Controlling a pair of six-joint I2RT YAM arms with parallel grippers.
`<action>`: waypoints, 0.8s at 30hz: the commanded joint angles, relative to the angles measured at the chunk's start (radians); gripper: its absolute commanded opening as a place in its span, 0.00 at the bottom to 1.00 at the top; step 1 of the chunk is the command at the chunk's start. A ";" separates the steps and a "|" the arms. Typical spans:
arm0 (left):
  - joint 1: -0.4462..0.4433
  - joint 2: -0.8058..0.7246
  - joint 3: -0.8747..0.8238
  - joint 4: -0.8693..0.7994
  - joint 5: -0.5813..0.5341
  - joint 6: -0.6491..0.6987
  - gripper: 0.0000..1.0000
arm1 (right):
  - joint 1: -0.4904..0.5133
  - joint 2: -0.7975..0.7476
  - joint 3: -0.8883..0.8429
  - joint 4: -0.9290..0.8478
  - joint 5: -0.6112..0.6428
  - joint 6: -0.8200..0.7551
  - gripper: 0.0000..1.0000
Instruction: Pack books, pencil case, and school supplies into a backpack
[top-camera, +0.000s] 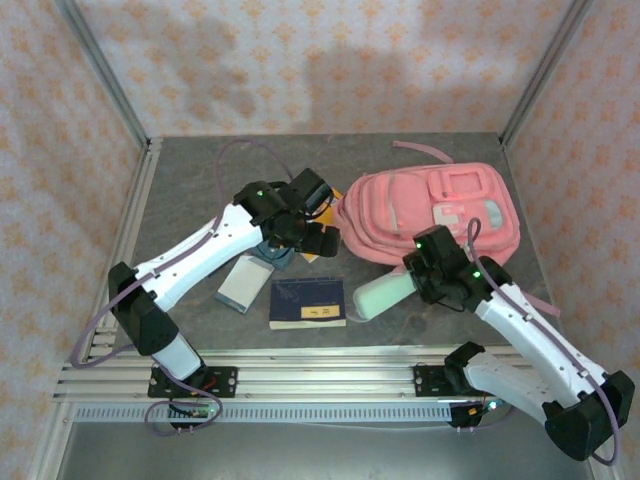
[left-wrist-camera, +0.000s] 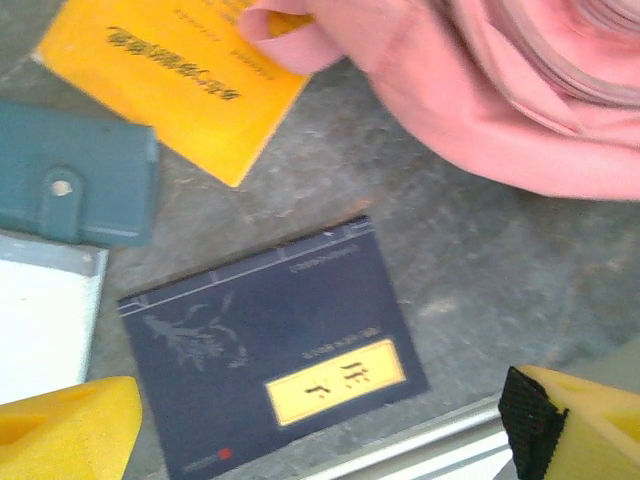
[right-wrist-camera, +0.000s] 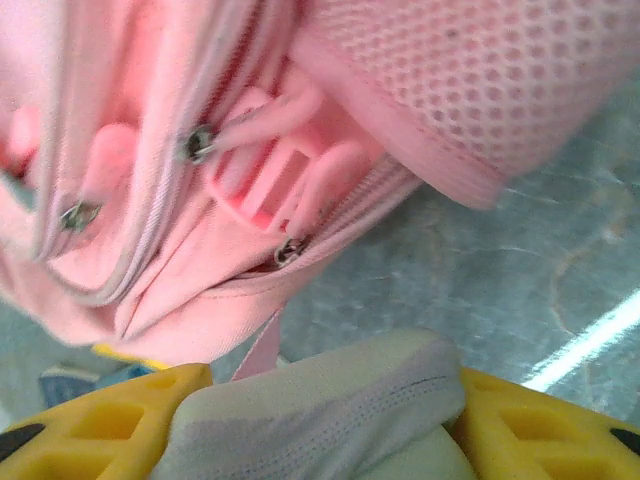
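Note:
The pink backpack (top-camera: 430, 215) lies at the back right of the table, its zippers facing my right wrist camera (right-wrist-camera: 200, 150). My right gripper (top-camera: 420, 283) is shut on one end of the mint-green pencil case (top-camera: 380, 295), squeezed between the yellow fingers (right-wrist-camera: 320, 400) just in front of the backpack. My left gripper (top-camera: 300, 238) hangs open above the books, holding nothing (left-wrist-camera: 320, 430). Below it lie the navy book (left-wrist-camera: 270, 350), the orange-yellow book (left-wrist-camera: 170, 70), a teal pad (left-wrist-camera: 70, 185) and a pale book (left-wrist-camera: 40, 320).
A pink backpack strap (left-wrist-camera: 290, 35) lies over a corner of the orange-yellow book. The navy book (top-camera: 308, 303) sits close to the table's front rail (top-camera: 300, 365). Metal frame posts and patterned walls enclose the table on three sides.

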 joint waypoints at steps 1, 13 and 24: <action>0.002 -0.079 0.036 0.034 0.108 0.051 0.94 | 0.005 -0.001 0.120 0.065 -0.034 -0.297 0.53; -0.040 -0.075 0.015 0.097 0.307 0.123 0.96 | -0.002 0.070 0.200 0.180 -0.096 -0.358 0.56; -0.136 -0.034 -0.146 0.315 0.416 0.215 0.97 | -0.075 0.127 0.143 0.276 -0.196 -0.199 0.54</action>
